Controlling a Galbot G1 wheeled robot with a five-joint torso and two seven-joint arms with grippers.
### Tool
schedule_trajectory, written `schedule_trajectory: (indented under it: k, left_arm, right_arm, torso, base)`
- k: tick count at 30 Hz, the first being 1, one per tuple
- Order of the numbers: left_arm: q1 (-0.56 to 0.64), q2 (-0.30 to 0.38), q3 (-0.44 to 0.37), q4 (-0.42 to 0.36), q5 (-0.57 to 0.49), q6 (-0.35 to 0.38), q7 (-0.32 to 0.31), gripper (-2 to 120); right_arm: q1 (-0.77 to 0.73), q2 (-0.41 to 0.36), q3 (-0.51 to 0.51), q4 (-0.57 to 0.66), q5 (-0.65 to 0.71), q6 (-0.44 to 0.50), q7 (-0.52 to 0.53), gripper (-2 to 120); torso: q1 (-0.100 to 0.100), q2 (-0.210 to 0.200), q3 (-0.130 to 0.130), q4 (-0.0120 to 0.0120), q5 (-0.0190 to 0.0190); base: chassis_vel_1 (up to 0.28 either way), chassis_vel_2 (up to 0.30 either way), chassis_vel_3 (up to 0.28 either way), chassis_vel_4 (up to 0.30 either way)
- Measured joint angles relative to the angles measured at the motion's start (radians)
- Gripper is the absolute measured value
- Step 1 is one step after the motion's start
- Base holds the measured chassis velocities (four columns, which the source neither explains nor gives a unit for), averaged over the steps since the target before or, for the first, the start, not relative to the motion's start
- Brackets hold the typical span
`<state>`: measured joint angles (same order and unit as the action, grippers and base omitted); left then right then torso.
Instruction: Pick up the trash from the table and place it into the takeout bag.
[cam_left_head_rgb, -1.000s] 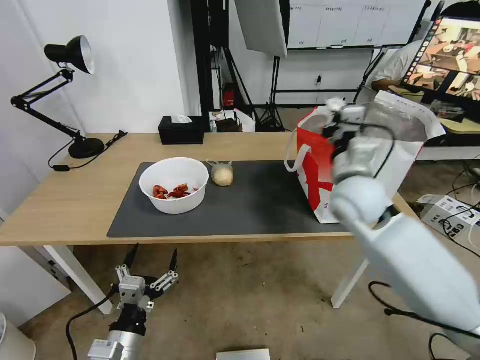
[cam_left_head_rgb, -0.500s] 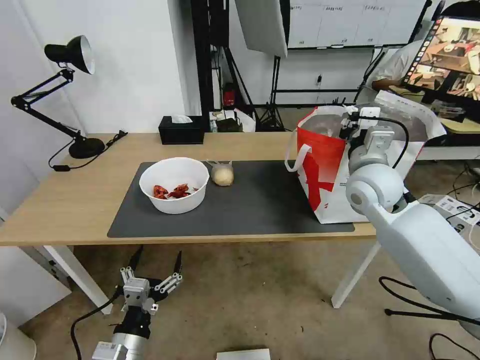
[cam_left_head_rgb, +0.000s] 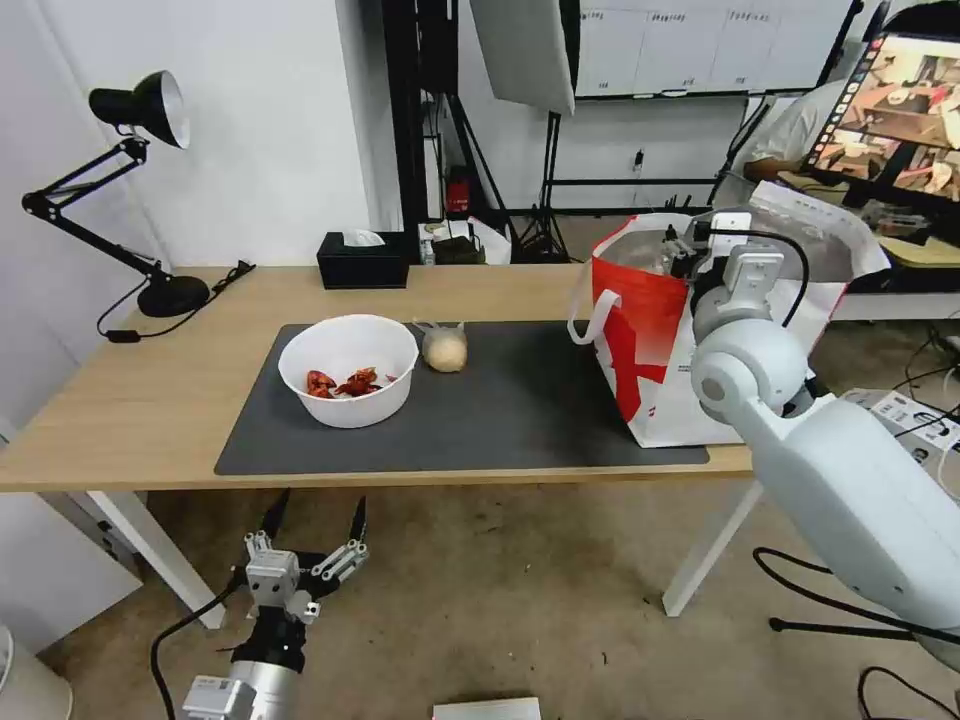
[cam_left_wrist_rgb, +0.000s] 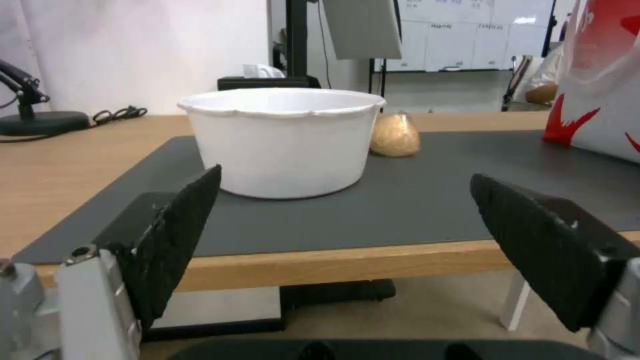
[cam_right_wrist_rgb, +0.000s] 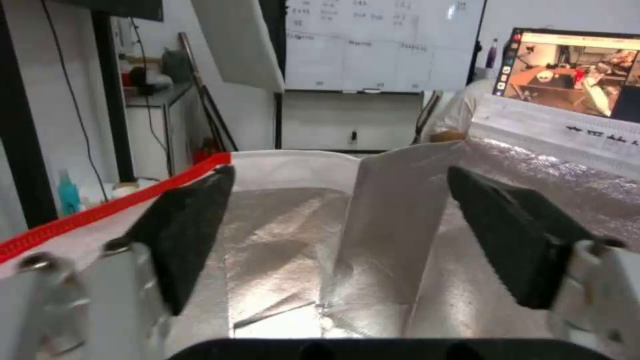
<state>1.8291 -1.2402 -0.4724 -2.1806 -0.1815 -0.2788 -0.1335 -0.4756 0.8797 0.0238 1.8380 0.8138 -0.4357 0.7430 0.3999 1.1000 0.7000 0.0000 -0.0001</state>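
Note:
On the dark mat (cam_left_head_rgb: 520, 400) of the table (cam_left_head_rgb: 130, 400) stands a white bowl (cam_left_head_rgb: 348, 370) (cam_left_wrist_rgb: 280, 140) with red scraps. Beside it lies a small clear bag with a pale bun (cam_left_head_rgb: 445, 348) (cam_left_wrist_rgb: 395, 135). The red-and-white takeout bag (cam_left_head_rgb: 640, 340) (cam_left_wrist_rgb: 600, 75) stands upright at the mat's right end. My right gripper (cam_left_head_rgb: 688, 245) (cam_right_wrist_rgb: 340, 172) hangs open in the bag's mouth, over the foil lining (cam_right_wrist_rgb: 287, 240), holding nothing. Below the table's front edge, my left gripper (cam_left_head_rgb: 313, 520) (cam_left_wrist_rgb: 345, 176) is open and faces the bowl.
A black tissue box (cam_left_head_rgb: 363, 260) sits at the table's back edge. A black desk lamp (cam_left_head_rgb: 140, 110) stands at the far left with its cord on the wood. Behind the bag are a monitor (cam_left_head_rgb: 900, 110) and a seated person. Cables lie on the floor at the right.
My right arm has swung in and settled with its gripper over the bag's mouth. The left gripper has drifted slightly rightward below the table edge.

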Motion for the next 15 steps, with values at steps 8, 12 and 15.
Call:
schedule_trajectory:
  k: [8,12,15]
  left_arm:
    - [-0.013,0.004,-0.008,0.003,-0.002,0.0,0.0,100]
    - [-0.019,0.005,-0.013,0.003,-0.002,0.0,0.0,100]
    - [-0.024,0.005,-0.014,0.004,-0.002,0.0,0.0,100]
  right_arm:
    - [-0.026,-0.005,0.012,0.069,0.062,0.115,-0.109,100]
    - [-0.076,-0.03,0.04,0.145,0.116,0.192,-0.217,100]
    - [-0.151,-0.055,0.062,0.211,0.13,0.23,-0.295,100]
  torso:
    - [0.0,0.0,0.0,0.0001,0.0]
    - [0.0,0.0,0.0,0.0001,0.0]
    - [0.0,0.0,0.0,0.0,0.0001]
  base:
    - [0.0,0.0,0.0,0.0]
    - [0.0,0.0,0.0,0.0]
    - [0.0,0.0,0.0,0.0]
